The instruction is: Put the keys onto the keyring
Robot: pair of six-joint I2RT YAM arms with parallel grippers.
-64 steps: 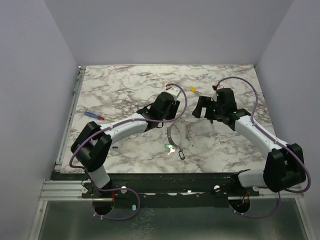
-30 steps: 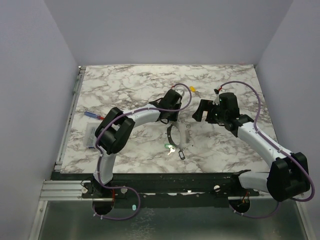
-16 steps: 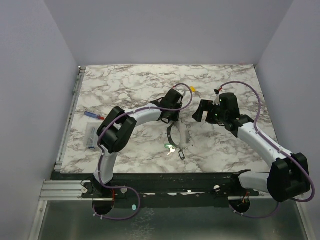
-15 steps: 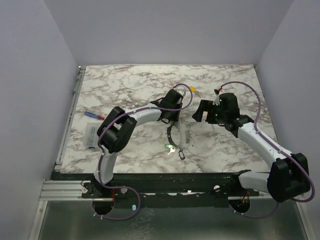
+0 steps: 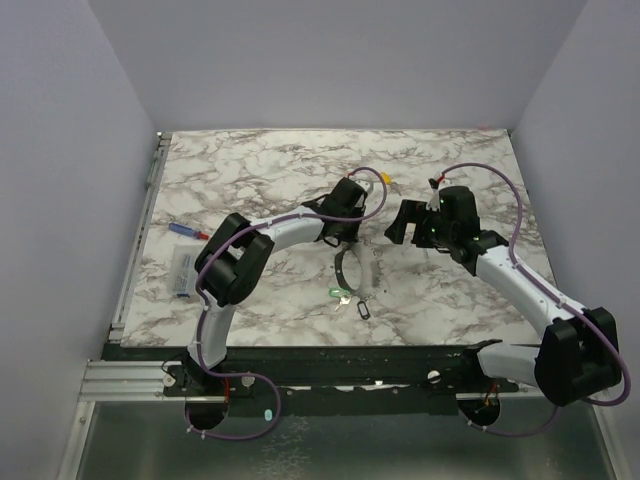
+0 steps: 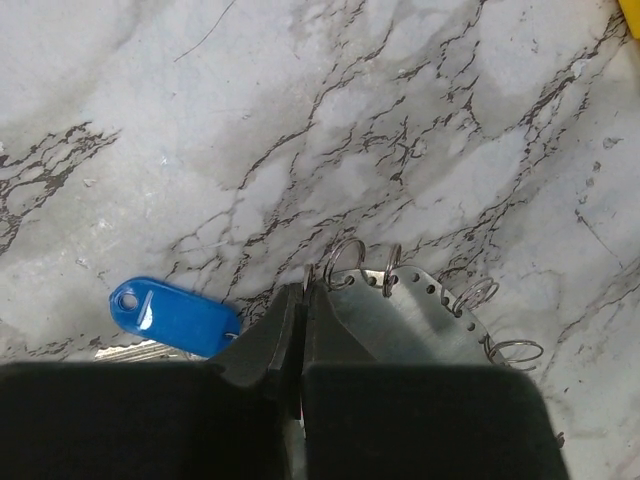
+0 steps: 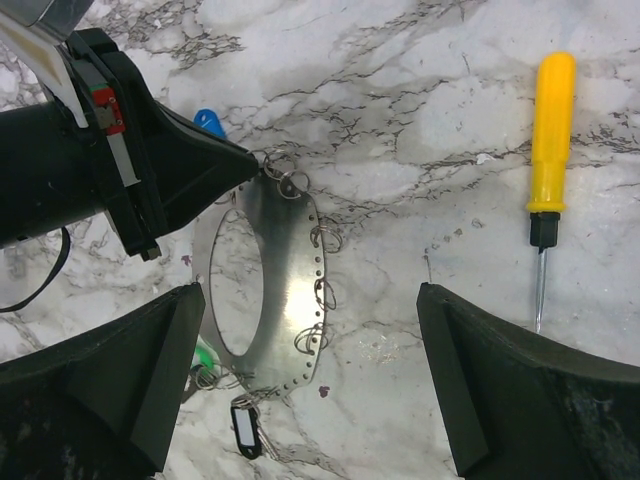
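Note:
The keyring (image 5: 340,270) is a flat silver ring plate (image 7: 295,270) with small wire rings along its edge, lying mid-table. My left gripper (image 6: 303,290) is at its far edge (image 6: 400,320), shut on one small wire ring there. A blue-headed key (image 6: 170,315) lies just left of the left fingers and also shows in the right wrist view (image 7: 208,122). A green key (image 7: 205,355) and a black key (image 7: 243,428) hang on rings at the plate's near end. My right gripper (image 7: 310,295) hovers open above the plate's right side, holding nothing.
A yellow-handled tool (image 7: 550,130) lies right of the plate, seen in the top view (image 5: 384,178) under the right gripper. A blue-and-red stick (image 5: 187,231) and a clear packet (image 5: 181,272) lie near the table's left edge.
The left jaws have closed at the plate's far edge. Over two seconds the left arm has swung in to that spot. The right arm has barely moved.

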